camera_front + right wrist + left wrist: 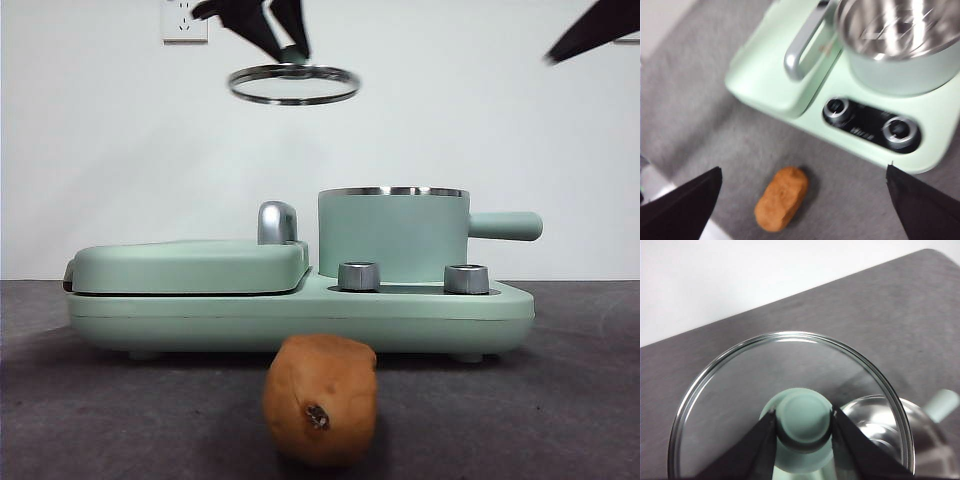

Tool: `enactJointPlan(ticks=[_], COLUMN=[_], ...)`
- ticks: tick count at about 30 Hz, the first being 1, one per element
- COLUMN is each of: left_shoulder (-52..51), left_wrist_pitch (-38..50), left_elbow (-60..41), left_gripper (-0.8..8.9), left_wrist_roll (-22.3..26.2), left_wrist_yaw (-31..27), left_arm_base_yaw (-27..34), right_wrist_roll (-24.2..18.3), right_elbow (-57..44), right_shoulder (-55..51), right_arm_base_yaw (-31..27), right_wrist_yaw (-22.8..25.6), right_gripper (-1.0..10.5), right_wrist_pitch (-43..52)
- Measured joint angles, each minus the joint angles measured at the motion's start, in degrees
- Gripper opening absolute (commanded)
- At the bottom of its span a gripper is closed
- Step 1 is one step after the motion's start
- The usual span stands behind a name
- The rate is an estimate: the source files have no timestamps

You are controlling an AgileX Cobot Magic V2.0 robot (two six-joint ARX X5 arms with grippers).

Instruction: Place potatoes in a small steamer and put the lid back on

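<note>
My left gripper [292, 52] is shut on the mint-green knob [804, 421] of the glass lid [293, 85] and holds it high in the air, above and to the left of the small steamer [392, 235]. The steamer stands open on its mint-green base, and its steel inside shows in the right wrist view [900, 30]. The orange-brown potato [321, 399] lies on the dark table in front of the base; it also shows in the right wrist view [781, 198]. My right gripper [802, 200] is open and empty, high above the potato, and shows as a black tip at the top right of the front view [590, 35].
The flat mint-green griddle [190, 267] with a chrome handle [277, 222] sits left of the steamer on the same base. Two steel dials [359, 276] face the front. A wall socket [184, 20] is on the white wall behind.
</note>
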Motion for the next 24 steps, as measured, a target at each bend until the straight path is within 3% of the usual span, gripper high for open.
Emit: enactJointPlan(ticks=[5, 10, 16, 24], left_shoulder=[0.0, -0.1, -0.4, -0.7], left_wrist_pitch=[-1.6, -3.5, -3.8, -3.8], left_elbow=[0.1, 0.2, 0.2, 0.2], left_gripper=[0.05, 0.05, 0.05, 0.05], left_wrist_roll=[0.0, -0.1, -0.8, -0.9], left_wrist_yaw=[0.0, 0.0, -0.2, -0.2], left_arm_base_yaw=[4.0, 7.6, 10.3, 11.1], right_wrist_roll=[6.8, 13.2, 18.8, 21.9], right_elbow=[3.1, 6.6, 8.7, 8.9], right_shoulder=[10.5, 21.3, 31.6, 39.8], right_arm_base_yaw=[10.7, 16.9, 20.0, 20.8], right_wrist_yaw=[7.6, 9.6, 9.6, 9.6], right_gripper=[5.2, 5.2, 5.2, 5.2], right_wrist_pitch=[-0.1, -0.9, -2.7, -2.5])
